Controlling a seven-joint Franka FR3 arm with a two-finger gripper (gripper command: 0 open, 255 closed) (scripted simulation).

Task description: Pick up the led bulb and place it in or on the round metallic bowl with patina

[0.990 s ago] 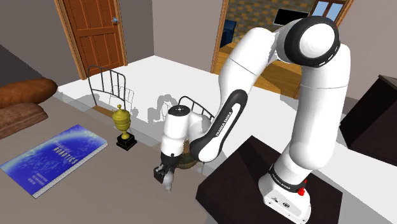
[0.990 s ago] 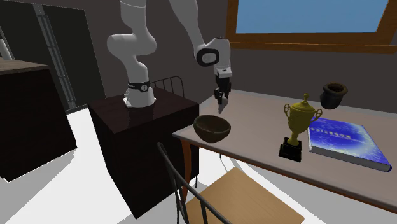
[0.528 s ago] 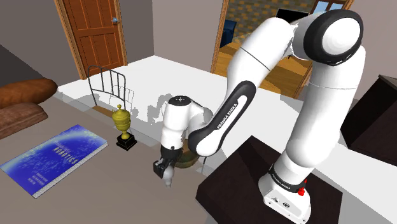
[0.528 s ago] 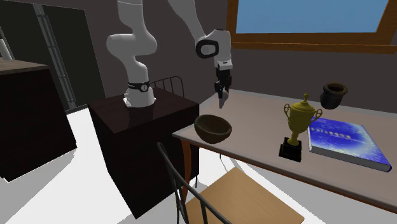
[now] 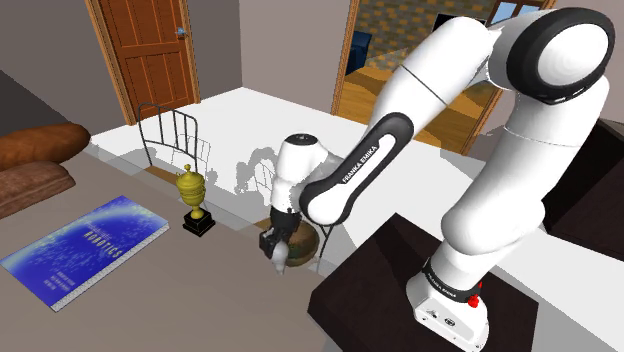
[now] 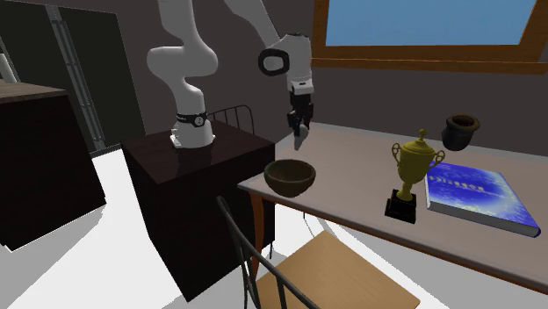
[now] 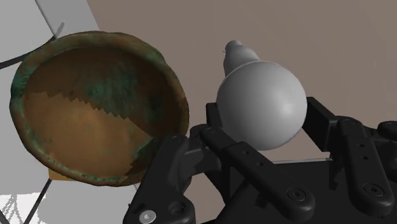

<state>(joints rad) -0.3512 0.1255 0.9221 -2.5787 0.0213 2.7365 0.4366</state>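
A grey-white led bulb (image 7: 261, 102) sits clasped between my black fingers (image 7: 219, 137), so my gripper (image 7: 264, 130) is shut on it. The round bowl (image 7: 95, 105), brown inside with green patina on its rim, lies just beside and below the bulb. In the second exterior view the gripper (image 6: 299, 130) hangs with the bulb (image 6: 300, 136) above the table, a little behind the bowl (image 6: 291, 176). In the shoulder view the gripper (image 5: 276, 246) and bulb (image 5: 279, 259) partly cover the bowl (image 5: 303, 243) near the table's corner.
A gold trophy (image 6: 411, 180), a blue book (image 6: 479, 197) and a dark pot (image 6: 460, 132) stand further along the grey table (image 6: 351, 189). A wire-backed chair (image 6: 290, 263) is by the table's near edge. The dark stand (image 6: 189, 171) is close beside the bowl.
The arm has carried the bulb toward the bowl, leftward in the second exterior view and rightward in the shoulder view. The fingers stay shut on it.
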